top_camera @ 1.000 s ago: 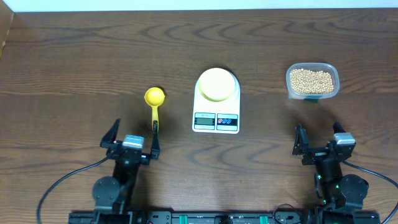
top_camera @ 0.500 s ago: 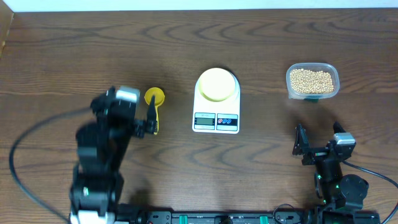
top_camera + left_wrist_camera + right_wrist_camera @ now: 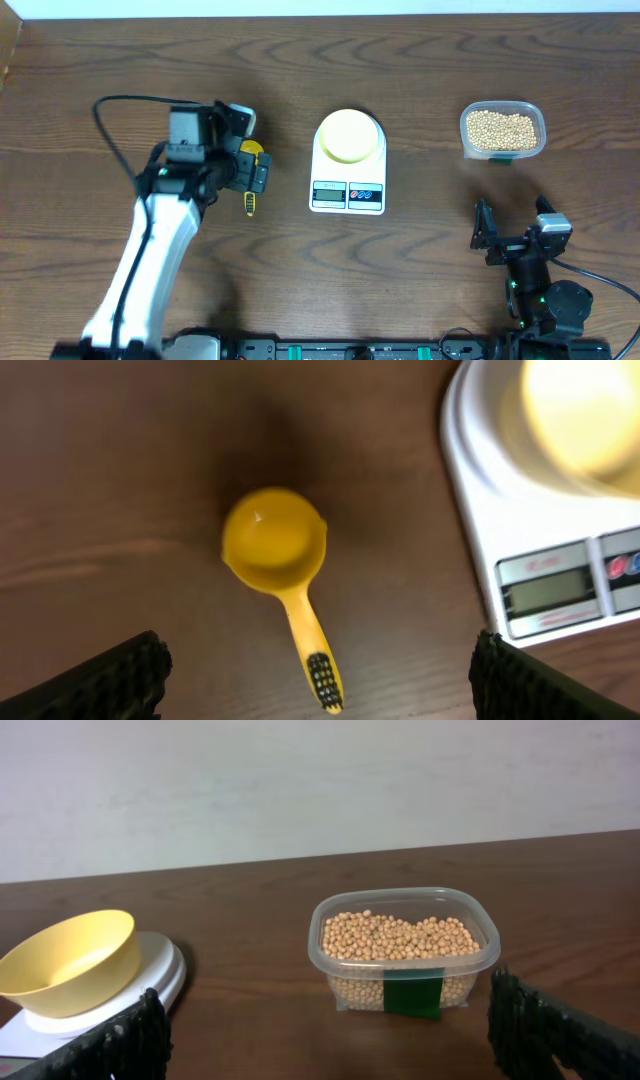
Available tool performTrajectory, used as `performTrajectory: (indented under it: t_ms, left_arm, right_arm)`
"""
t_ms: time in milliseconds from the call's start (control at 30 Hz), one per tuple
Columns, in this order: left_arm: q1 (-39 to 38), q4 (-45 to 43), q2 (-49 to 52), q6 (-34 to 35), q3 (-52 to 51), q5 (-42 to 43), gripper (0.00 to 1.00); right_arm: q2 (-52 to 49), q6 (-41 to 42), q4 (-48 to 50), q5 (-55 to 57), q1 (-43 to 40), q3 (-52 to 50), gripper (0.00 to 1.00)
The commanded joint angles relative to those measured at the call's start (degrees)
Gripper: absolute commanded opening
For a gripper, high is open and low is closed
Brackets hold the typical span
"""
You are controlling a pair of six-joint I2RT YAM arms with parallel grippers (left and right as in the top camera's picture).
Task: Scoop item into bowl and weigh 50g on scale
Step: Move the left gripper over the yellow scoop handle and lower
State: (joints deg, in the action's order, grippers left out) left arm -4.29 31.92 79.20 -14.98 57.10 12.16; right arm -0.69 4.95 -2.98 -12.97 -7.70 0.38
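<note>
We see a dark brown wooden tabletop point(image 3: 560, 70) with a strong, wavy grain that fills nearly the whole overhead view. Along its far edge runs a narrow pale strip point(image 3: 320, 6), and at the far-left corner sits a lighter brown sliver point(image 3: 8, 45) that we cannot identify. In the right wrist view, a plain off-white wall point(image 3: 300, 790) rises behind the tabletop. The light is soft and even, leaving a faint sheen on the wood.
</note>
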Motion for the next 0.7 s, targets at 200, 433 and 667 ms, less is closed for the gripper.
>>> performTrajectory:
  t_ms: [200,433,667]
  left_arm:
    - [-0.1,0.0,7.7,0.3,0.9,3.1,0.98]
    - [-0.1,-0.2,12.4,3.3,0.9,3.0,0.88]
    - [-0.1,-0.2,16.5,6.8,0.9,3.1,0.98]
  right_arm:
    - [0.3,-0.7,-0.3,0.4,0.3,-0.1,0.99]
    - [0.3,-0.7,-0.3,0.4,0.3,-0.1,0.99]
    - [0.3,-0.7,-0.3,0.4,0.3,-0.1,0.99]
